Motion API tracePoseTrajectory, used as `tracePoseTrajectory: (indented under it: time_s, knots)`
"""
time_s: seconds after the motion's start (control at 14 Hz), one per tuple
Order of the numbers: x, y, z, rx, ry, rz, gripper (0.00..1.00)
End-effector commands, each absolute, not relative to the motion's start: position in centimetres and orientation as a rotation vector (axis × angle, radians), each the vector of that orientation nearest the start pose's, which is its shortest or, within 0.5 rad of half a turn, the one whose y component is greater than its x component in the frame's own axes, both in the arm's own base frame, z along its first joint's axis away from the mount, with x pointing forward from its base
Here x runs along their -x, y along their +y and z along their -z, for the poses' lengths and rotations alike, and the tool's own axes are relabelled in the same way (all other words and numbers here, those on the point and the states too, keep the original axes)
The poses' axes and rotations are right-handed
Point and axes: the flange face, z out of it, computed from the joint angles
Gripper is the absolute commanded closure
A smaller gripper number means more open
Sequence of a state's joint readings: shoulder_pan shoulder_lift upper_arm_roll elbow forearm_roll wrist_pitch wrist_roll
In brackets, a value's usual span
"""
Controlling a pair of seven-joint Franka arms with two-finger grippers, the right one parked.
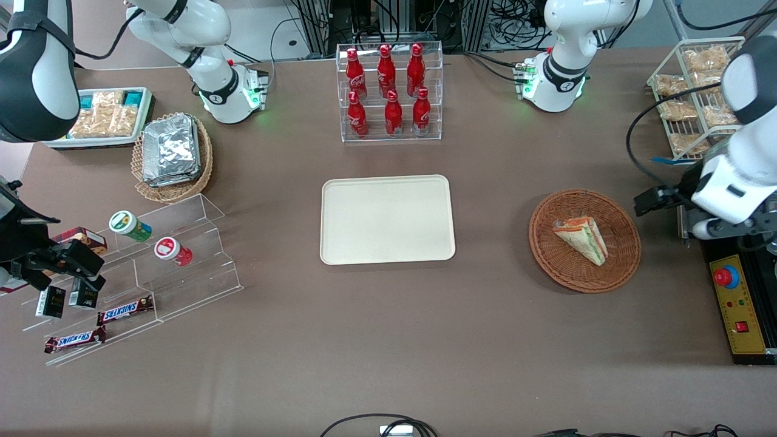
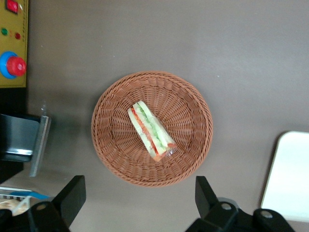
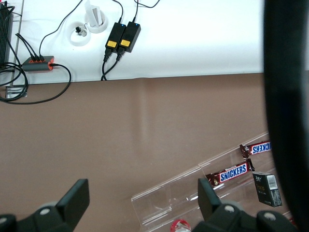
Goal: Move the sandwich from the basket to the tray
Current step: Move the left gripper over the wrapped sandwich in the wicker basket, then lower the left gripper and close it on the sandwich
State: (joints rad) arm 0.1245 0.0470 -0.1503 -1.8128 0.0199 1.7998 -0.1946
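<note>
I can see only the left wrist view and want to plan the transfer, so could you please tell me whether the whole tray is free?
Observer: Yes, the tray holds nothing anywhere on its surface.
Operator: Thank you. Does anything lie between it and the basket?
Observer: No object shows between the basket and the tray. The sandwich lies in the basket.
Operator: And where is the gripper relative to the basket?
Observer: The left gripper, jaws open, is beside the basket's rim toward the working arm's end, not over the sandwich.
</note>
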Motion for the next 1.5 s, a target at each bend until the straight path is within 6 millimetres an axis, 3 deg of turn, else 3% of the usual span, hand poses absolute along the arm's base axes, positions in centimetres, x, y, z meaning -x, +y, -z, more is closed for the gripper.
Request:
tracePoseTrajectory:
  time_s: [0.0,0.21,0.5,0.79,1.43]
  knots:
    - [-53.8,-0.9,-46.3,3.085,-0.391,-0.020,0.00]
    - [-52.1,-1.1,-41.1,3.063,-0.613,0.100,0.00]
    - [-51.3,-1.1,-37.8,3.027,-0.771,0.064,0.00]
    - [-49.8,-1.0,-33.1,3.019,-0.861,0.098,0.00]
    - [-50.4,-1.3,-27.6,3.000,-1.033,0.128,0.00]
